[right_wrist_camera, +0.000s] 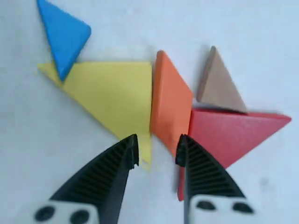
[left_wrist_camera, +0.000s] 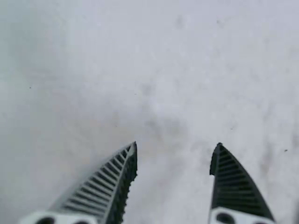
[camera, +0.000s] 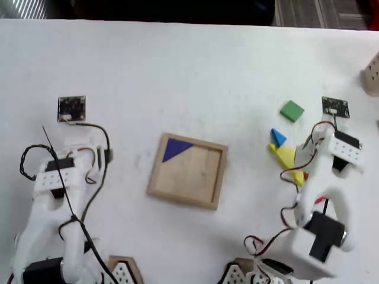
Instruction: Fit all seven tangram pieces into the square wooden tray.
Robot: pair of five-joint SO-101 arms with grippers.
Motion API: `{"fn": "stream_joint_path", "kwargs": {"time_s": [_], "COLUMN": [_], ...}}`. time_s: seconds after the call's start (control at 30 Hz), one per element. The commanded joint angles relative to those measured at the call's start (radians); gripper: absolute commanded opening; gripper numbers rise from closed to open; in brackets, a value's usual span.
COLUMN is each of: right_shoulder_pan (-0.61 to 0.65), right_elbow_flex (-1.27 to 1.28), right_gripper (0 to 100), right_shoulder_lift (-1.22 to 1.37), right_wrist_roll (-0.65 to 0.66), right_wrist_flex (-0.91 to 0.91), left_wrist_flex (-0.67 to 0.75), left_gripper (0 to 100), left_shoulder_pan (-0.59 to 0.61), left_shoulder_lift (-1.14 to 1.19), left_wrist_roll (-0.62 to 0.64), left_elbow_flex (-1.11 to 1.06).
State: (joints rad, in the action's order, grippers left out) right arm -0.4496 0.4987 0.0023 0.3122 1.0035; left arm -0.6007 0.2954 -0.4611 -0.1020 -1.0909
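White bench (camera: 207, 71); right end effector (right_wrist_camera: 157, 140), narrowly parted, should widen to straddle the flat orange parallelogram piece (right_wrist_camera: 170, 105), well apart from the square wooden tray (camera: 155, 171)

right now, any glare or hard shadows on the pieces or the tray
High view: even light, hardly any shadow by the tray, no glare. Right wrist view: no glare, a narrow shadow where the blue triangle overlaps the yellow triangle. Left wrist view: faint soft shade on the table ahead of the fingers.
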Motion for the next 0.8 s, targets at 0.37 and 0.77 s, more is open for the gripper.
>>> {"fn": "stream_joint_path", "kwargs": {"time_s": [0.37,0.77], "right_shoulder_pan": [-0.028,-0.031], "right_elbow_flex": [-0.399,-0.417], "right_gripper": [12.4,1.8], "right_shoulder_lift": [0.392,0.407], "right_wrist_roll": [-0.074,-0.080], "right_wrist_flex": [0.077,0.081], "left_wrist_flex": [0.006,0.006], "left_gripper": [26,26], "left_shoulder_pan": [0.004,0.002], "left_shoulder_lift": [-0.002,-0.001], "left_wrist_roll": [0.008,0.008], "left_elbow_flex": [0.021,0.023]}}
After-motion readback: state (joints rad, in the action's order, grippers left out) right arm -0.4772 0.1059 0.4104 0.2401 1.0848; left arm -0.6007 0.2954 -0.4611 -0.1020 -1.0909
